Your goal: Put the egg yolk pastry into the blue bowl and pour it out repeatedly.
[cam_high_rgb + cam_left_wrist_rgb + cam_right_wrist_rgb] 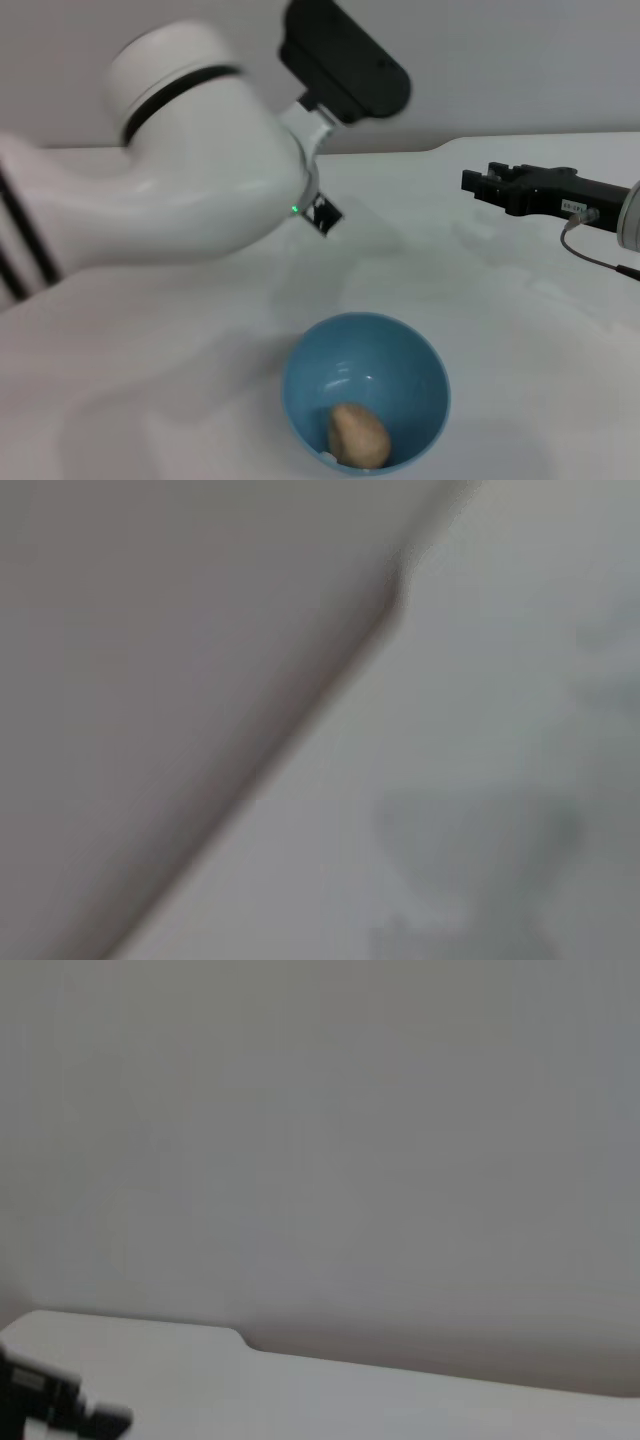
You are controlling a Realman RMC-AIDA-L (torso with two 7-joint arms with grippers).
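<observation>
A white table (pixel 180 390) fills most of the head view. 1 blue bowl (pixel 400 360) stands on it at the lower centre of the frame.

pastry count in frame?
1. The egg yolk pastry lies inside the blue bowl, low against its near wall, at the front of the white table. No others show in either wrist view.
</observation>
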